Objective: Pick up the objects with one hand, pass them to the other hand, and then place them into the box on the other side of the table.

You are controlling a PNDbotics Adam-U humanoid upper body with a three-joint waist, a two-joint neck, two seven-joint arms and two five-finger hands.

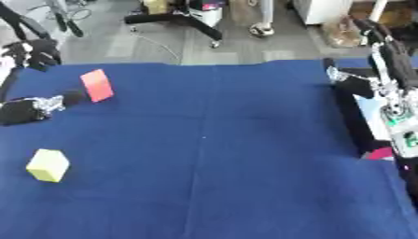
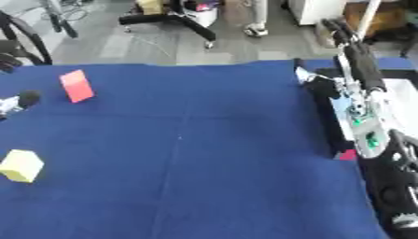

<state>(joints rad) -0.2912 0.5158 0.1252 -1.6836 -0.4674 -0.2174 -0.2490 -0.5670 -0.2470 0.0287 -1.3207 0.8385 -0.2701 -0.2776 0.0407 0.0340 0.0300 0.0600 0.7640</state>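
The blue table (image 1: 212, 154) carries a yellow cube (image 1: 48, 165) near its left edge and a red block (image 1: 97, 85) standing tilted farther back. The left hand (image 1: 37, 109) lies beside the red block; whether its fingers are open cannot be told. The right hand (image 2: 318, 86) hangs at the right edge, its fingers also unclear.

We look down from head height onto the table (image 1: 245, 154), both eyes facing forward across its blue cloth toward the grey floor (image 1: 245, 46) beyond. The two views sit side by side and share nearly everything: the red block (image 1: 97, 85), the yellow block (image 1: 48, 165), the cloth's centre seam. Our right eye shows things shifted leftward, revealing more of the right arm (image 2: 363, 93) and box (image 2: 326, 116), while our left eye shows more of the left arm (image 1: 24, 111).
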